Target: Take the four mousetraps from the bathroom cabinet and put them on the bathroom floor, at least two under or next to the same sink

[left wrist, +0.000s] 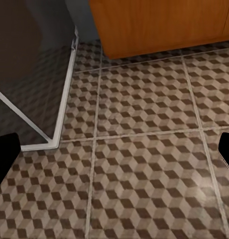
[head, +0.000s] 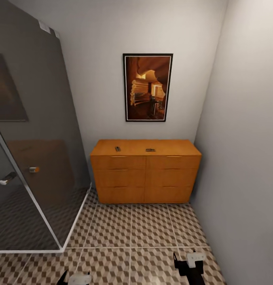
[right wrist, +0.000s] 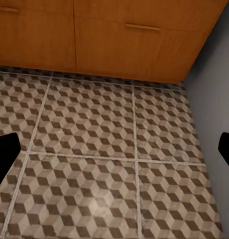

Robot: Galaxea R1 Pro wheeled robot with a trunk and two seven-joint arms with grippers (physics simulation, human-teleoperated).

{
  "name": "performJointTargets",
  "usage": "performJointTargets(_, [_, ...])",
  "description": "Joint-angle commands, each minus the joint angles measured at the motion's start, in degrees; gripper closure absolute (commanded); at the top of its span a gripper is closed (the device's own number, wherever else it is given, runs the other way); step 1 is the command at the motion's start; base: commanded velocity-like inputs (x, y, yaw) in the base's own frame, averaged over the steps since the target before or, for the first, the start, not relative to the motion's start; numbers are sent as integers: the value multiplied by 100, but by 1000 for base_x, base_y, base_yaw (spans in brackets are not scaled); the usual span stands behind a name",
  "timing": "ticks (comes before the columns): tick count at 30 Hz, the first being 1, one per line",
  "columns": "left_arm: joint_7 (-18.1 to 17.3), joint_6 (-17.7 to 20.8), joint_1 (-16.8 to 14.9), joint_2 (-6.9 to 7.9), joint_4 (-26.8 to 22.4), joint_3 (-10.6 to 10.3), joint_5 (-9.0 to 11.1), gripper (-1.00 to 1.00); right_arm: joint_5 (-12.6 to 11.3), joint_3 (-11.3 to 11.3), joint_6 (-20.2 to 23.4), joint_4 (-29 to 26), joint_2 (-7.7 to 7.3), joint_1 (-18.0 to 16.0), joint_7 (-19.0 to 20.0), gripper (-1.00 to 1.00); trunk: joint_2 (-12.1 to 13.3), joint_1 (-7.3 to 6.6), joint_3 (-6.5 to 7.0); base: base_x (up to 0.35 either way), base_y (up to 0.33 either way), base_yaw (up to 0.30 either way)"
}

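The orange-brown cabinet (head: 145,178) stands against the far wall, its drawers shut. Two small dark mousetraps lie on its top, one (head: 118,149) left of the middle and one (head: 150,150) near the middle. The cube-patterned bathroom floor (head: 130,233) stretches from the cabinet toward me. My left gripper (head: 77,279) hangs low at the near edge of the head view. My right gripper (head: 188,263) is beside it, closer to the right wall. In the left wrist view my left gripper (left wrist: 114,154) is open over bare tiles. My right gripper (right wrist: 114,152) is also open, facing the cabinet's lower drawers (right wrist: 134,45).
A glass shower enclosure (head: 37,166) with a white base frame (left wrist: 62,104) and a metal handle (head: 8,179) fills the left side. A grey wall (head: 247,158) closes the right side. A framed picture (head: 147,87) hangs above the cabinet.
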Motion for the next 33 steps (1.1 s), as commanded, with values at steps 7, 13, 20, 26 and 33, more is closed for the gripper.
performJointTargets(7, [19, 35, -11, -3, 22, -49, 20, -100, -23, 50, -10, 3, 1, -5, -35, -100, -13, 6, -13, 257, -213, 20])
performJointTargets(13, [9, 451, -11, -10, 14, -49, 19, -100, -23, 50, -10, 5, 1, -5, -35, -100, -13, 6, -13, 247, -210, 2])
performJointTargets(20, [8, 539, -11, -38, 13, -49, 19, -100, -23, 50, -10, -2, -13, -5, -35, -100, -13, 6, -13, 189, -168, 0])
performJointTargets(26, [7, 1269, -11, -185, 14, -49, 20, -100, -9, 59, -16, -23, 11, -5, -31, -100, -13, 6, -13, 177, -114, 0])
performJointTargets(33, [0, 1815, -3, -250, 13, -49, 19, -100, 4, 59, 552, -298, 5, -15, -248, -100, -13, 6, -13, 85, -22, 0])
